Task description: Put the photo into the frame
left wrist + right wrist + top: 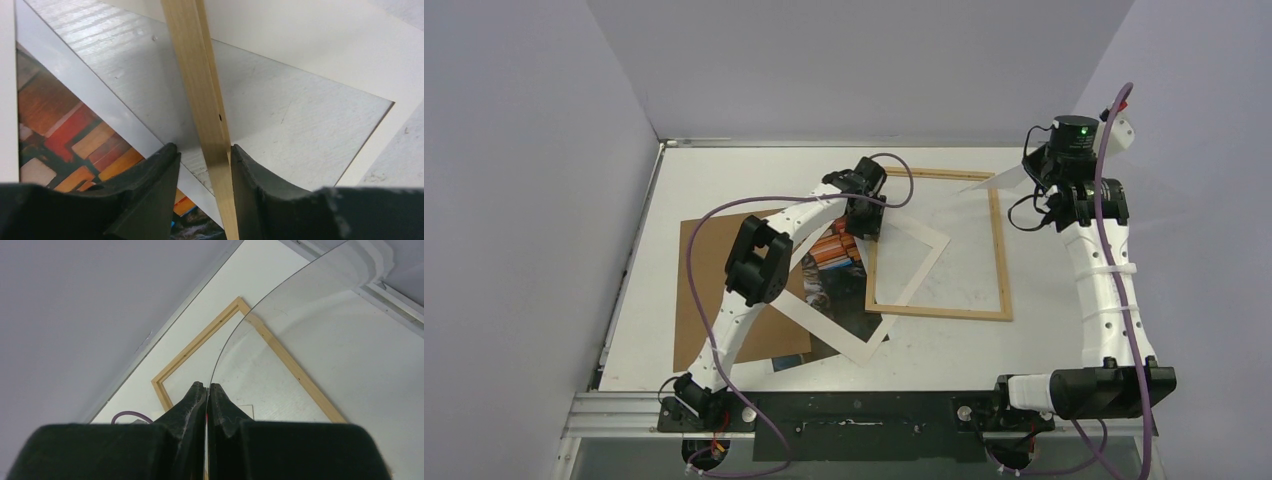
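The light-wood frame (1002, 250) lies flat at centre right. The photo (832, 255), with colourful books showing, lies left of it, mostly under a tilted white mat (921, 228) whose corner reaches inside the frame. My left gripper (864, 228) is down at the frame's left bar. In the left wrist view its jaws (202, 150) are open and straddle the wooden bar (200, 85); the right finger touches it, and the photo (65, 135) is to the left. My right gripper (1042, 185) is shut on a clear sheet (310, 330), held above the frame's far right corner (295, 367).
A brown backing board (709, 290) lies at the left, partly over the photo and under my left arm. The mat also shows in the left wrist view (310, 45). Grey walls close in the table at the left, back and right.
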Controlling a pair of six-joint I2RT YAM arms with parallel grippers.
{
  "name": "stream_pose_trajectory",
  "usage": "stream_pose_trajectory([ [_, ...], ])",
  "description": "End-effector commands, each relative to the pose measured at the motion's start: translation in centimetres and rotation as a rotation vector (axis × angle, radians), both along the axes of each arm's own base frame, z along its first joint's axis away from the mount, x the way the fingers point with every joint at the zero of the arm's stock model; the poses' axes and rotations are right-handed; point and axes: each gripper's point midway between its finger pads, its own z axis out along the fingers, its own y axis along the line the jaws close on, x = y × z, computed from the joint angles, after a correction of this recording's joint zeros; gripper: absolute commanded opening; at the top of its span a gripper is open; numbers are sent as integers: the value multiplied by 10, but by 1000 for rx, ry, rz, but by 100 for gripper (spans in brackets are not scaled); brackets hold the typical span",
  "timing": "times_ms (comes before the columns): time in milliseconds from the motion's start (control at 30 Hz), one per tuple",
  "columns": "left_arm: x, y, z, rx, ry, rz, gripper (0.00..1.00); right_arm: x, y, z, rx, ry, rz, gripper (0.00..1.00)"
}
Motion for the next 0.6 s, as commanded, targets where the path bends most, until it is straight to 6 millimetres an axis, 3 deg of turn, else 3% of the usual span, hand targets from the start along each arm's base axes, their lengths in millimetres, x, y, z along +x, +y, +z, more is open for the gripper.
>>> stream_pose_trajectory([
  [0, 5, -2, -2, 38, -30, -17, 38, -10, -13, 38, -49, -94, -40, 0],
  [133, 7, -3, -4, 38, -30, -16, 33, -9, -13, 34, -50, -81, -38, 0],
  [267, 10, 5, 3, 67, -41, 3, 18, -6, -9, 32, -44, -79, -19, 0],
  [433, 14, 12, 29, 26, -39, -5, 0, 2, 1, 30, -26, -80, 37, 0],
  [567, 16, 25, 53, -6, -37, 6, 0, 10, 12, 32, -6, -95, 101, 0],
])
